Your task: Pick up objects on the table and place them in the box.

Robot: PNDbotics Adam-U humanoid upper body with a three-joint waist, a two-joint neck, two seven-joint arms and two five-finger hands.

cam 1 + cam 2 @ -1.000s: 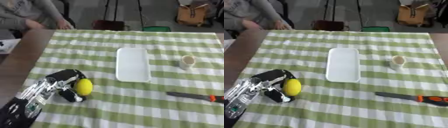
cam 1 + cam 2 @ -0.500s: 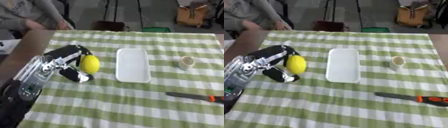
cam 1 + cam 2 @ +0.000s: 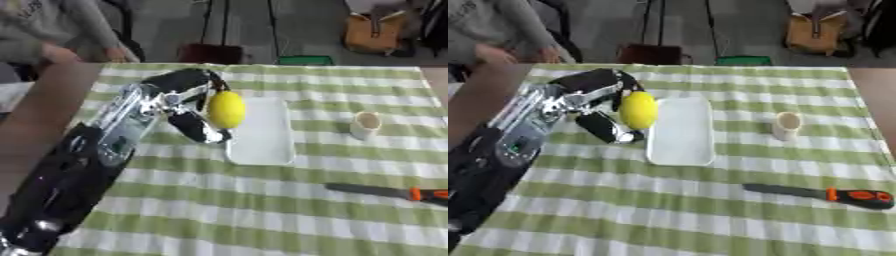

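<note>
Above the left edge of the white tray [image 3: 682, 145], a yellow ball [image 3: 639, 110] is held up off the table. The left hand [image 3: 179, 102] has it. The fingers [image 3: 179, 79] curl over the top of the ball, and the thumb [image 3: 199, 128] sticks out under it, so the ball sits pinched between them. The ball hangs partly over the tray's left rim and partly over the cloth beside it.

The tray is flat and long, with round corners, and it lies in the middle of the table. Nothing lies inside it.

The left arm [image 3: 79, 170] is black with a shiny silver part near the wrist. It comes up from the lower left corner and reaches across the cloth.

To the right of the tray, well apart from it, stands a small pale cup [image 3: 787, 126]. Nearer the front, on the right side, a knife [image 3: 820, 193] lies flat. Its dark blade points left and its orange and black handle points right.

A green and white checked tablecloth [image 3: 710, 220] covers the table. The right hand is not seen in either view.
</note>
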